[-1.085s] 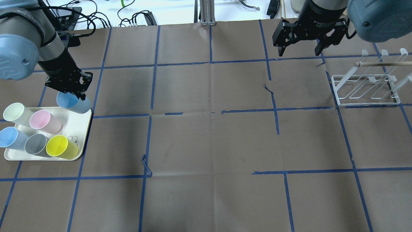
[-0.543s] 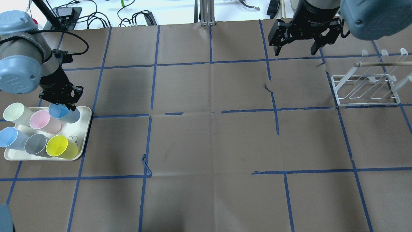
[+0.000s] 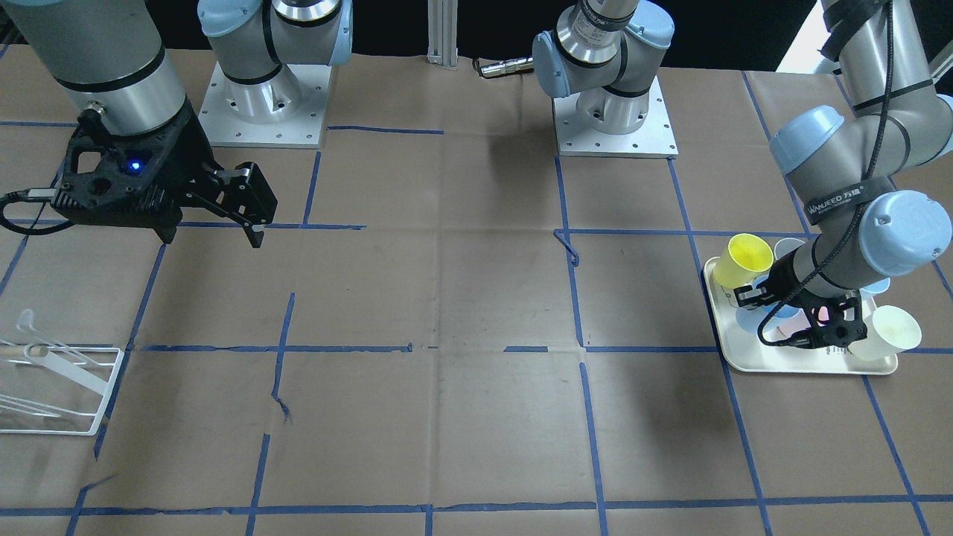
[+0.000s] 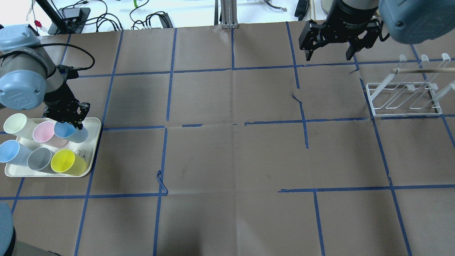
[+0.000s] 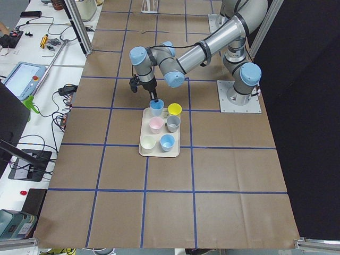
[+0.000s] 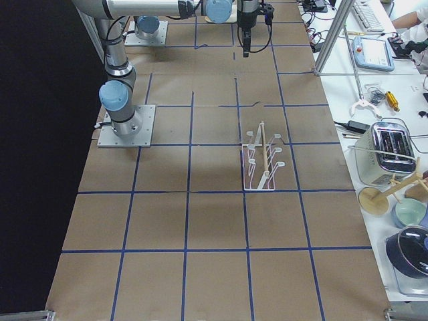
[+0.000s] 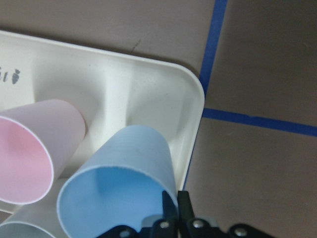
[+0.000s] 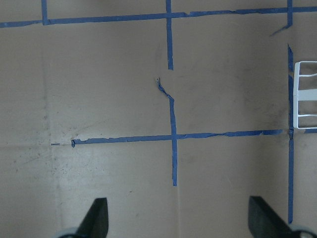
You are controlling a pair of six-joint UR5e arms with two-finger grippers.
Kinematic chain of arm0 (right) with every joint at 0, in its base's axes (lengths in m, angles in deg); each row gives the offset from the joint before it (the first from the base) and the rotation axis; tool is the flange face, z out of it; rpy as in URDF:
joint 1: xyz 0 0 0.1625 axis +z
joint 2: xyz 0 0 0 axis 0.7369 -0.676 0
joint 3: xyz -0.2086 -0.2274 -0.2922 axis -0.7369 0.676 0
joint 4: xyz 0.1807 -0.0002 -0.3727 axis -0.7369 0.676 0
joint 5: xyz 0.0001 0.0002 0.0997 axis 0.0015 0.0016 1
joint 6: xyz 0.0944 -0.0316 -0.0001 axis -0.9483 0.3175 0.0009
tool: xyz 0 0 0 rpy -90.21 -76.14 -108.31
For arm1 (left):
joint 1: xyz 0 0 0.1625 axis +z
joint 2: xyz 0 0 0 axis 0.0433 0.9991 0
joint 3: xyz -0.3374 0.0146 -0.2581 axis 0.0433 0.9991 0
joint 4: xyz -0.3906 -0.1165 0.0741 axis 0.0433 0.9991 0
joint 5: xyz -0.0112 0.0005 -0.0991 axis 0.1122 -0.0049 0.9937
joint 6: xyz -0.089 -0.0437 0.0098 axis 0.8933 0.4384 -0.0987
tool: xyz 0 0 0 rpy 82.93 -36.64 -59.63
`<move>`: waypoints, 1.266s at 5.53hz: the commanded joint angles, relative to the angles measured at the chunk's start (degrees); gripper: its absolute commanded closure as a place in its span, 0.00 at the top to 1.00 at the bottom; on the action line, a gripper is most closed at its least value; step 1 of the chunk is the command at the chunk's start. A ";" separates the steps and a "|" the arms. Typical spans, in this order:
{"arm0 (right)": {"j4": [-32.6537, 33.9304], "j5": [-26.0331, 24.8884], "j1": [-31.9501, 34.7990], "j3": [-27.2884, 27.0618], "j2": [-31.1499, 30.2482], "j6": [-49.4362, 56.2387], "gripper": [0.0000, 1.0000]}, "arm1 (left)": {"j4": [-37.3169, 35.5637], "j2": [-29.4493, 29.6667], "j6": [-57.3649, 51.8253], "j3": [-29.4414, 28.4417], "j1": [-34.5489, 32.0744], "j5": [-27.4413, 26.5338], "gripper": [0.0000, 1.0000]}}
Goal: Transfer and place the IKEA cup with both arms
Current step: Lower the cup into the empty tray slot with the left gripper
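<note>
The IKEA cup is pale blue and sits in the far right corner of the cream tray, next to the pink cup. My left gripper is shut on the cup's rim. The left wrist view shows its fingertips pinching the rim of the cup, which is tilted. I cannot tell whether the cup's base rests on the tray. The twin blue cup stands at the tray's left side. My right gripper hangs open and empty over the table's far right, with its fingers wide apart.
The tray also holds a pale green cup, a grey cup and a yellow cup. A white wire rack stands at the right, near the right gripper. Brown paper with blue tape lines covers the table.
My left gripper has carried the blue cup left and down, from past the tray's far right edge into the tray beside the pink cup. The right gripper has barely shifted.
</note>
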 commanded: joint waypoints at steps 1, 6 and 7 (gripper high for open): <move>-0.03 -0.15 -0.34 -0.04 -0.13 0.07 1.00 | -0.29 1.70 -0.15 -0.80 0.07 0.05 0.01; -0.21 -0.15 -0.43 -0.13 -0.21 0.07 1.00 | -0.29 3.64 -0.15 -1.15 -0.02 -0.30 0.82; -0.21 -0.15 -0.43 -0.22 -0.21 0.07 1.00 | -0.21 3.64 -0.24 -1.41 -0.02 -0.39 0.98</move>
